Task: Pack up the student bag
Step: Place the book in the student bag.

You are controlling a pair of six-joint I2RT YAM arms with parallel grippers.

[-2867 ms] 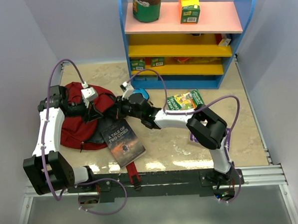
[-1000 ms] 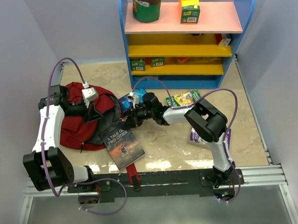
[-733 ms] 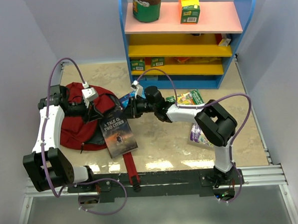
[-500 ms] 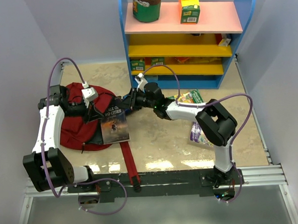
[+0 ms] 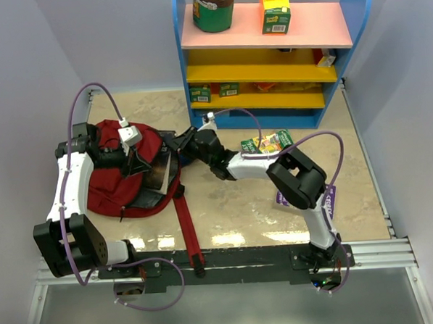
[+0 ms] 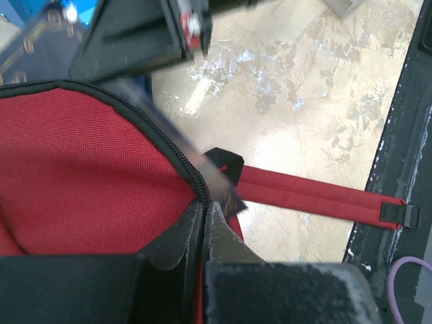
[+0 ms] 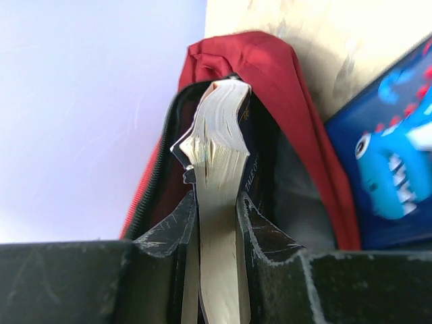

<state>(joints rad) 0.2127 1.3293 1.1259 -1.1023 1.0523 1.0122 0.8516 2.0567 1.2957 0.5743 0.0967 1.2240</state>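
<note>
The bag (image 5: 110,188), soft dark red fabric with a black zipper and a long red strap (image 5: 185,225) lying toward the near edge, sits slumped on the left of the table (image 5: 277,209), mouth gaping. The left gripper (image 6: 204,206) is pinched tight on the bag's zippered rim. The right gripper (image 7: 216,202) clamps a book (image 7: 219,128), edge-up, with its far end inside the opening.

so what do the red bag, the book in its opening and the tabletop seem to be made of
student bag: woven synthetic-looking fabric, matte red; fine grid weave and soft folds show.
book: paper, a pale block of page edges; cover probably thin card.
tabletop: hard, smooth, marbled beige with slight glare; stone or laminate, cannot tell.
</note>
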